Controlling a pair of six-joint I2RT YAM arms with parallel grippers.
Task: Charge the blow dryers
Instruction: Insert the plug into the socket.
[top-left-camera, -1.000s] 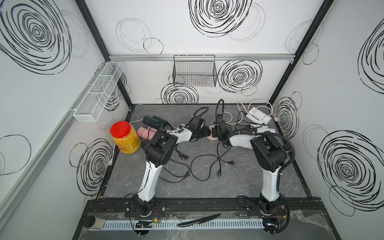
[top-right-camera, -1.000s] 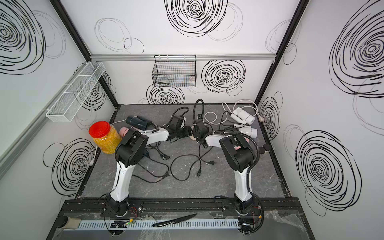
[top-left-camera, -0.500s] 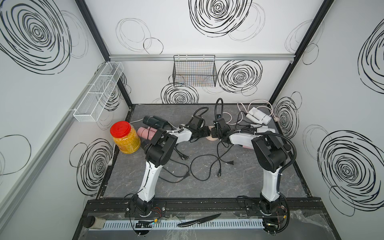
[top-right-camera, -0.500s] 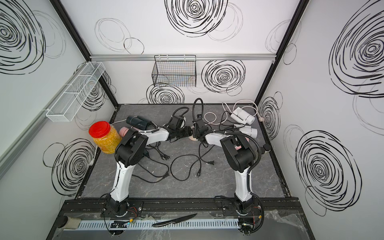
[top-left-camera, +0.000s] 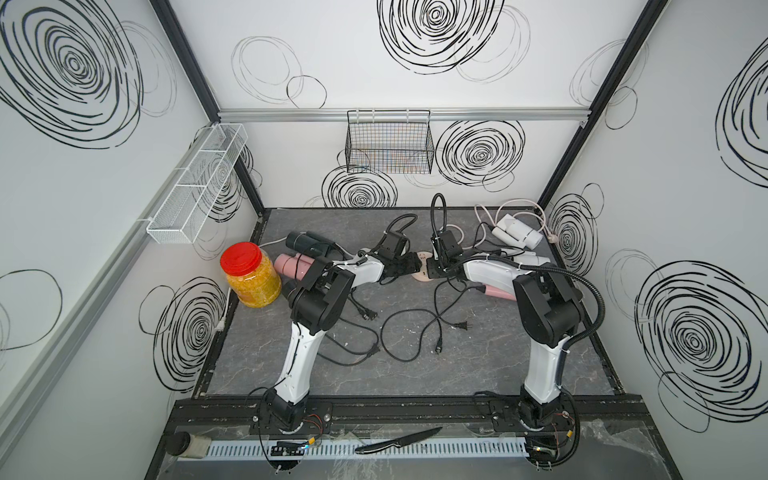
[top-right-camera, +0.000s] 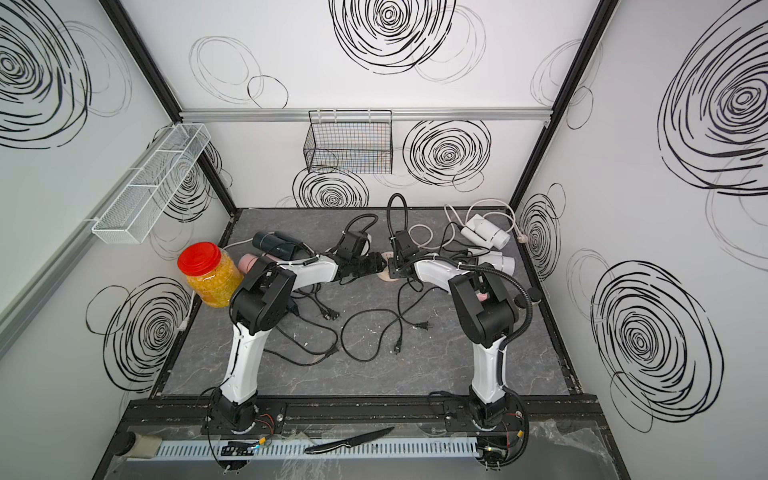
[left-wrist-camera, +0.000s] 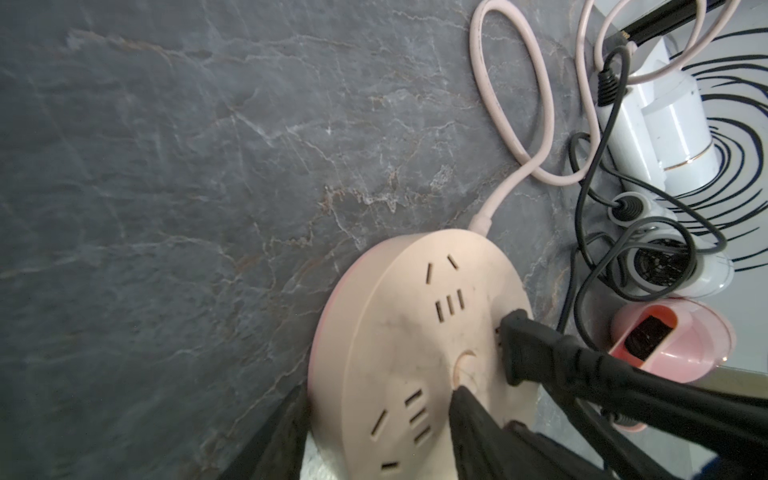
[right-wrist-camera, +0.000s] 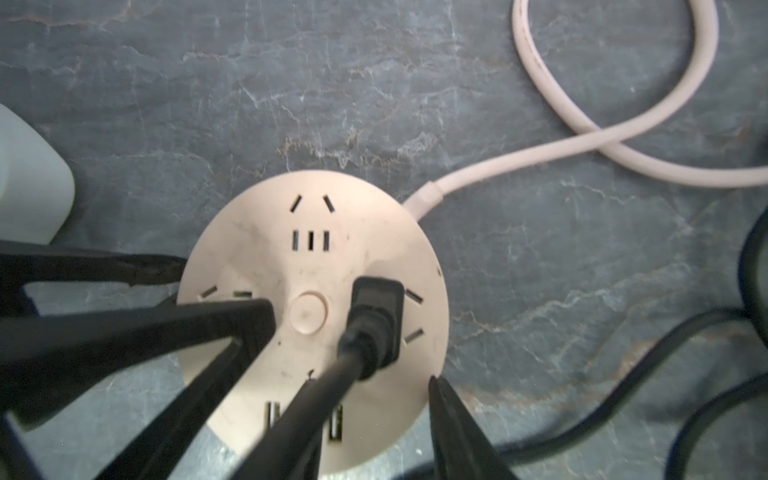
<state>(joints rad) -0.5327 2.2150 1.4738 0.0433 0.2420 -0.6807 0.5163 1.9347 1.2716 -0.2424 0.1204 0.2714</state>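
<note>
The round beige socket hub (top-left-camera: 422, 276) lies mid-table between both arms. A black plug (right-wrist-camera: 376, 320) stands in one of its sockets, its cord running back between my right gripper's (right-wrist-camera: 374, 432) open jaws, which touch nothing. My left gripper (left-wrist-camera: 378, 390) is part open at the hub, one finger against the rim and the other on top near the centre button. A dark blow dryer (top-left-camera: 305, 243) and a pink one (top-left-camera: 291, 266) lie at the left. Two white ones (top-left-camera: 517, 230) (top-left-camera: 528, 261) and a pink one (left-wrist-camera: 673, 336) lie at the right.
Loose black cords with free plugs (top-left-camera: 461, 326) (top-left-camera: 368, 316) sprawl over the table's middle. A red-lidded jar (top-left-camera: 249, 276) stands at the left edge. The hub's beige cable (right-wrist-camera: 623, 158) loops behind it. A knife (top-left-camera: 399, 440) lies on the front rail.
My right gripper's jaws have opened off the black plug, which stays in the hub. The left arm has not moved.
</note>
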